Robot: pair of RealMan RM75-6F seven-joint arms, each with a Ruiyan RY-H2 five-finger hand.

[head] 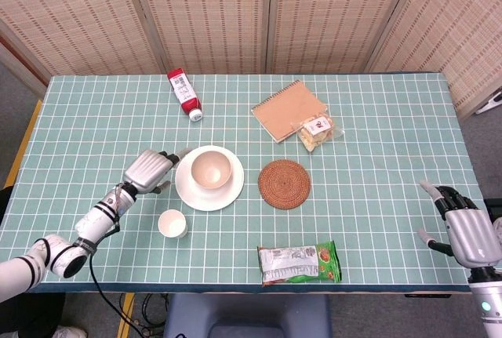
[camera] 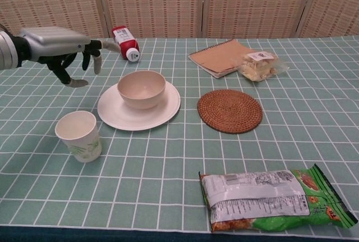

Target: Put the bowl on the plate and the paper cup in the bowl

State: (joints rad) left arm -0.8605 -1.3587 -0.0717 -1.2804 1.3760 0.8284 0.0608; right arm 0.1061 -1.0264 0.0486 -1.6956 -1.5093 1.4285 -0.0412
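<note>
A beige bowl sits upright on the white plate, left of the table's middle. The paper cup stands upright on the cloth in front of the plate's left side. My left hand hovers just left of the plate, fingers spread and holding nothing, clear of the bowl. My right hand rests open at the table's front right corner, far from everything; the chest view does not show it.
A round woven coaster lies right of the plate. A green snack bag lies near the front edge. A red bottle, a notebook and a small snack packet lie toward the back.
</note>
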